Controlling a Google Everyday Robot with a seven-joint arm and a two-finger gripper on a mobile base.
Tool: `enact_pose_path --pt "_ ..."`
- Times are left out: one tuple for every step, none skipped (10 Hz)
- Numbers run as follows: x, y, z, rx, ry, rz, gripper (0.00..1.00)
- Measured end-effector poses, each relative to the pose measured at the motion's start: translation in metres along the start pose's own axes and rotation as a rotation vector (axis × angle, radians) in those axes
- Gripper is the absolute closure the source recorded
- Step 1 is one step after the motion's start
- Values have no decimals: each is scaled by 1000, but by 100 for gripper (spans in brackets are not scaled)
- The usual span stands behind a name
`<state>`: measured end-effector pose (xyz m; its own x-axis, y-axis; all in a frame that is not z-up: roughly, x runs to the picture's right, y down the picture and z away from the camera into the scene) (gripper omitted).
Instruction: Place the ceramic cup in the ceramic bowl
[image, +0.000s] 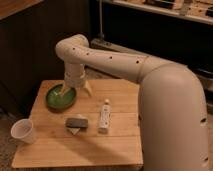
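Observation:
The ceramic cup (23, 131) is small, white and tapered. It stands upright at the table's front left corner. The ceramic bowl (59, 98) is dark green with a lighter inside and sits at the table's back left. My gripper (74, 90) hangs from the white arm over the bowl's right rim, far from the cup. Its fingers (64, 91) are spread apart and hold nothing.
A wooden table (120, 145) carries everything. A white bottle (104, 117) lies on its side at the middle. A dark grey sponge-like block (76, 123) lies left of the bottle. Dark cabinets and a shelf stand behind the table.

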<state>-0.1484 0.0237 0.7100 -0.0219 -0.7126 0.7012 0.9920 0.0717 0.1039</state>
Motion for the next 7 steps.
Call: enact_pose_path --pt "0 -2 0 2 -1 1 20" --pt "1 -2 0 5 -1 3 20" --pt "3 -1 -1 9 -2 9 20" --pt "4 -2 -1 11 -1 11 20" --pt "4 -4 -1 14 -2 11 20" --pt "5 -5 -2 17 -2 13 20" --pt "6 -4 -2 21 -3 16 20"
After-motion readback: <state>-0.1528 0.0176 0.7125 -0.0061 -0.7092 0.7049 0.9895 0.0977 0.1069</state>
